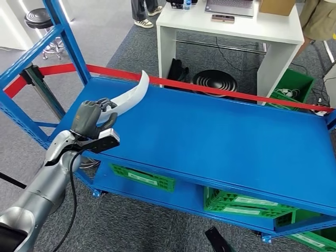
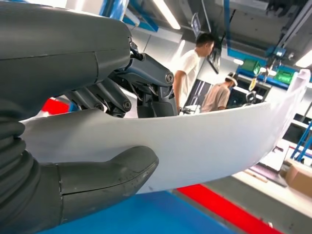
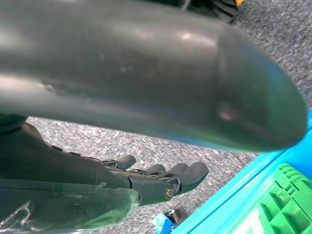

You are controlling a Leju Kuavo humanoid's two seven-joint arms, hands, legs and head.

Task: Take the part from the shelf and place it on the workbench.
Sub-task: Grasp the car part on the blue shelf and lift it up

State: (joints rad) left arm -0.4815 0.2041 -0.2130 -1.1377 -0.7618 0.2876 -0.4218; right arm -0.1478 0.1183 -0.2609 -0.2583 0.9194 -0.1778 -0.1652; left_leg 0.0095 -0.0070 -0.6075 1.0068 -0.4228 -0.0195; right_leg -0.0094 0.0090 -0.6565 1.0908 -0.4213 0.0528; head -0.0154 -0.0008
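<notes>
White part (image 1: 128, 98) – long, curved, blade-like strip of smooth plastic, tapering to an upswept tip – is held at its near end by the left hand (image 1: 90, 118) above the near-left corner of the blue shelf (image 1: 222, 142); the far tip points toward the red tape line (image 1: 238, 93) at the shelf's back edge. Cannot tell if the part's underside still touches the shelf top. In the left wrist view the part (image 2: 206, 141) runs across the frame, thumb (image 2: 110, 178) pressed on one face, dark fingers (image 2: 147, 83) wrapped over the other – a closed grasp. Containers: green crates (image 1: 143, 177) sit on the lower shelf level, another green crate (image 1: 245, 205) further right; contents not readable. A green bin (image 1: 295, 86) by the white table (image 1: 230, 29) holds cables. Left arm (image 1: 43, 184) comes in silver from below left, wrist roughly level with the shelf top. Right hand (image 3: 162, 180) hangs over grey carpet beside a green crate (image 3: 290, 195), fingers extended, loosely apart, holding nothing.
</notes>
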